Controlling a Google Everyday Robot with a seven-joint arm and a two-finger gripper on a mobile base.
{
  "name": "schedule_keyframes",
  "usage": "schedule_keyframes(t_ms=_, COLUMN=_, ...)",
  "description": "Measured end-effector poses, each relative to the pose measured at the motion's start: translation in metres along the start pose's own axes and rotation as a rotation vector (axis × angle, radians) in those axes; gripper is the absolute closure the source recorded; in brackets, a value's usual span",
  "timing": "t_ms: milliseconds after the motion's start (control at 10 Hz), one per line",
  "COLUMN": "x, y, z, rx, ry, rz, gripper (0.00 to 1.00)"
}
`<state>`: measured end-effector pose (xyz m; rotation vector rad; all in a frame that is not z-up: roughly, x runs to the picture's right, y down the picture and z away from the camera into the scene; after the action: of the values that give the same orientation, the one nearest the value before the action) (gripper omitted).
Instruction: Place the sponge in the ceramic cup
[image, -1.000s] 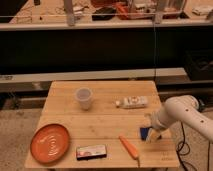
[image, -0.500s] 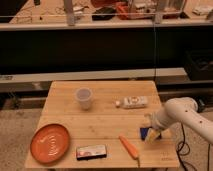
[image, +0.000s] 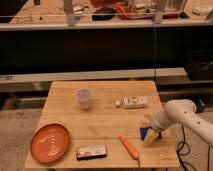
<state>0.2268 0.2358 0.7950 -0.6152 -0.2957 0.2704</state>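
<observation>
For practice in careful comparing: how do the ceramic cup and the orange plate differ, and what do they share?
The ceramic cup is whitish-grey and upright; the orange plate is flat. The cup is much smaller than the plate. The cup stands further back, the plate front left. Both are round. The hand is at the sponge, near the table's right edge.
</observation>
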Motion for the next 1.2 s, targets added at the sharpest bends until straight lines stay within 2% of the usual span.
schedule_keyframes(t_ms=1200, x=0.012, y=-0.012, z=0.02, rx=-0.023, ry=-0.02, rz=0.004, gripper=0.2)
